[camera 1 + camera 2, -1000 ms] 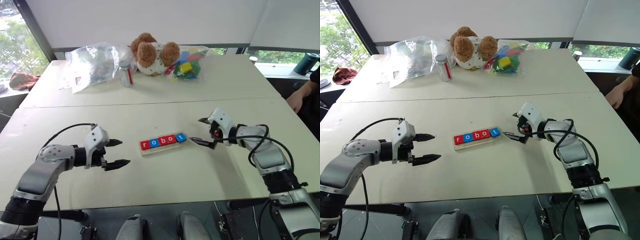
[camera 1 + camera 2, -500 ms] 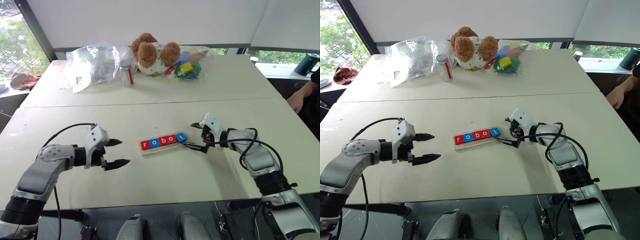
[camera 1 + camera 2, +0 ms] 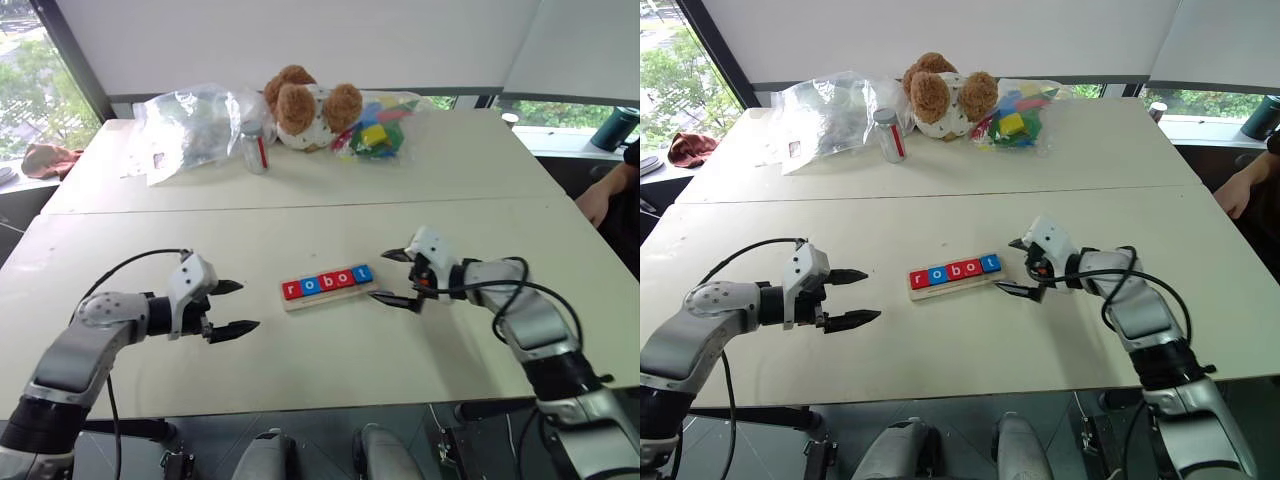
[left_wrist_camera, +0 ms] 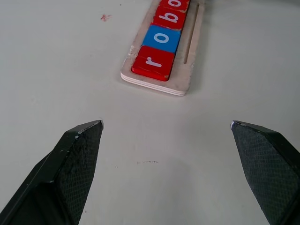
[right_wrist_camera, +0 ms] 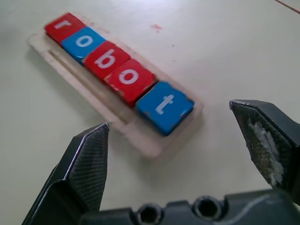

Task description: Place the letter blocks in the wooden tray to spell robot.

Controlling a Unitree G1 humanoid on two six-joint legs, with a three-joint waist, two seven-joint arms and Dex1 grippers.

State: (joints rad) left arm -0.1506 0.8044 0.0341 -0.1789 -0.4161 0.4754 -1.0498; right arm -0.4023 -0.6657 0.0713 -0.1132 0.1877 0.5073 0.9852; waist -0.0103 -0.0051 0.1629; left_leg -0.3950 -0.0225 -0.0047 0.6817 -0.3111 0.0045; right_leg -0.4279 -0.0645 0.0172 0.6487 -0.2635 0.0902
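The wooden tray (image 3: pixel 330 295) lies near the middle of the front table. Five letter blocks (image 3: pixel 327 281) sit in it in a row: red r, blue o, red b, red o, blue t. In the right wrist view the blue t block (image 5: pixel 164 107) fills the tray's (image 5: pixel 140 140) near end. My right gripper (image 3: pixel 380 276) hovers open just off that end, touching nothing. In the left wrist view the red r block (image 4: pixel 153 63) lies at the tray's (image 4: pixel 190 70) other end. My left gripper (image 3: pixel 247 305) is open and empty, a short way left of the tray.
On the far table stand a teddy bear (image 3: pixel 305 105), a clear plastic bag (image 3: pixel 185 125), a small jar (image 3: pixel 252 148) and a bag of coloured toy blocks (image 3: pixel 375 130). A person's hand (image 3: pixel 597 200) rests at the right edge.
My right gripper has shifted a little left, closer to the tray's right end, and its wrist has rolled slightly. The left gripper and the blocks have not moved.
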